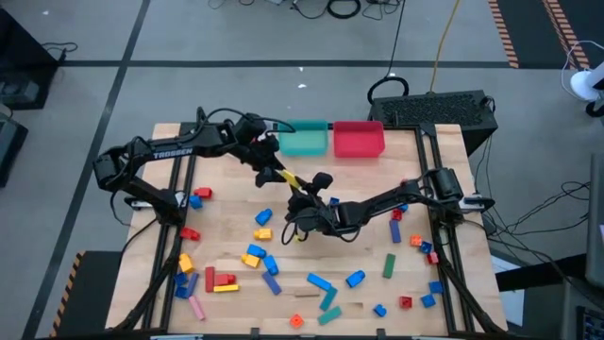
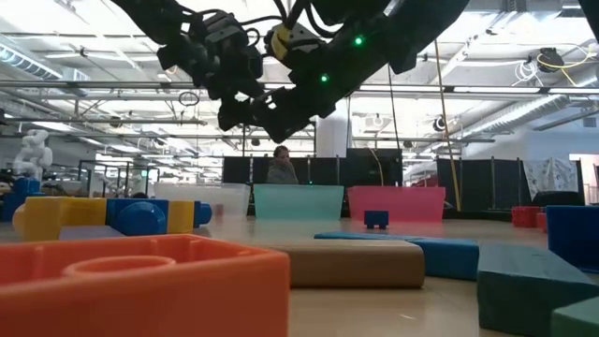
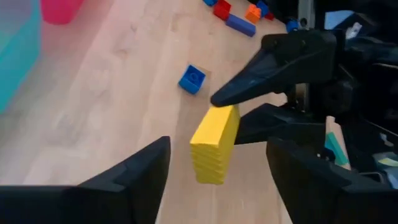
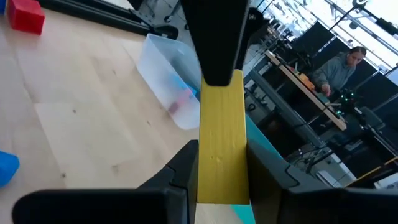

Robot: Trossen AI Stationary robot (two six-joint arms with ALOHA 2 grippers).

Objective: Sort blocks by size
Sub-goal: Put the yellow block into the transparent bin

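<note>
- Right end effector (image 4: 221,168) grips a long yellow wooden bar (image 3: 214,144): rigid, light, slick, best pinched across its flat sides.
- Left end effector (image 3: 217,171) is spread open around it.

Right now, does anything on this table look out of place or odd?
One thing: a long yellow block hangs in mid-air over the table centre, gripped at its end by the right gripper, while the left gripper straddles it with open fingers. Most of the other blocks lie scattered loose on the table, unsorted.

Grey floor (image 1: 189,38), ceiling lights (image 2: 56,103)
</note>
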